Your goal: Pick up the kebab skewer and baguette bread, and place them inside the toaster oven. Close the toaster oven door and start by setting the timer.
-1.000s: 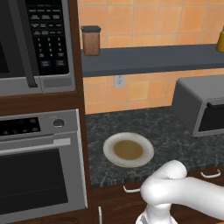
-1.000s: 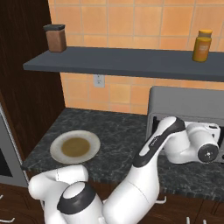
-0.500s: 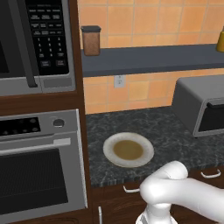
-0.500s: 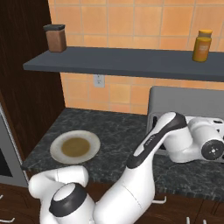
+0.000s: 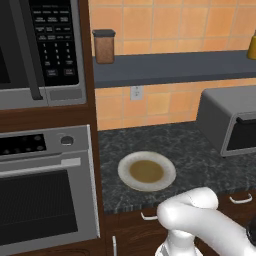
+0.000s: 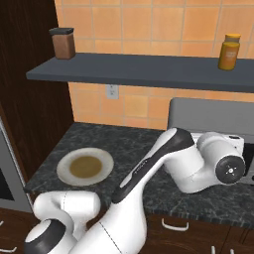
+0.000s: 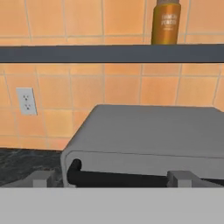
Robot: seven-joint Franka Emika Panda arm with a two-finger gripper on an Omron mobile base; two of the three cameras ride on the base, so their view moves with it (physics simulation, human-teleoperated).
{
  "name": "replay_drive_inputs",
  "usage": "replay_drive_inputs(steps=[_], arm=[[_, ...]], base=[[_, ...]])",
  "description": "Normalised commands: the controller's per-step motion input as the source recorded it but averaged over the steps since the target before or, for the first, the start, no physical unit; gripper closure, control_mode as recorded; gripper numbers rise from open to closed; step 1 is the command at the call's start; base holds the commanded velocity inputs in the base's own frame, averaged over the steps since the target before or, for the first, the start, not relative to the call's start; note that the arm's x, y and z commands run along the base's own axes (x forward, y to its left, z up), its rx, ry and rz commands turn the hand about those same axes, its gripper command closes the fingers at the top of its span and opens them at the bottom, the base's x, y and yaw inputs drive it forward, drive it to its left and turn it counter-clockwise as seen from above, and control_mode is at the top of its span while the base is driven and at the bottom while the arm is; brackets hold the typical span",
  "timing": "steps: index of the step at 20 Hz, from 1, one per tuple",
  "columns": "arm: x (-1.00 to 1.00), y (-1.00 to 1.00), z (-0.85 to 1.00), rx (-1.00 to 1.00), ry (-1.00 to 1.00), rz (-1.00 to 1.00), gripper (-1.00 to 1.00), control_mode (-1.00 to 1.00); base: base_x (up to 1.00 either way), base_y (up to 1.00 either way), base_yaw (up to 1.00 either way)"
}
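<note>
The toaster oven sits on the dark speckled counter against the orange tile wall, off to the right, and its door looks shut, with the black bar handle running along the top edge of the front. In the hand view that handle is right up close at the bottom of the picture, straight ahead of the gripper, whose two grey fingertips stand far apart, so it's wide open and holding nothing. In the right base view the arm bends over the counter and its hand end sits right in front of the oven. Further left on the counter there's a white plate with a brownish centre. Above, a grey shelf carries an orange bottle over the oven and a brown jar at the far left. A wall outlet sits under the shelf, and a microwave and built-in oven are left of that.
</note>
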Motion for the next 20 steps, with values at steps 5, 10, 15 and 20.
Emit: replay_drive_inputs(steps=[5,10,15,20], arm=[[-0.10,0.03,0.00,0.00,0.00,-0.01,-1.00,-1.00],[-0.30,0.10,-0.30,0.00,0.00,-0.01,-1.00,-1.00],[-0.37,0.50,-0.11,0.00,0.00,-0.01,-1.00,-1.00],[-0.08,0.78,0.00,-0.01,0.00,0.00,-1.00,-1.00]], base=[[0.00,0.00,0.00],[0.00,0.00,0.00],[0.00,0.00,0.00],[0.00,0.00,0.00]])
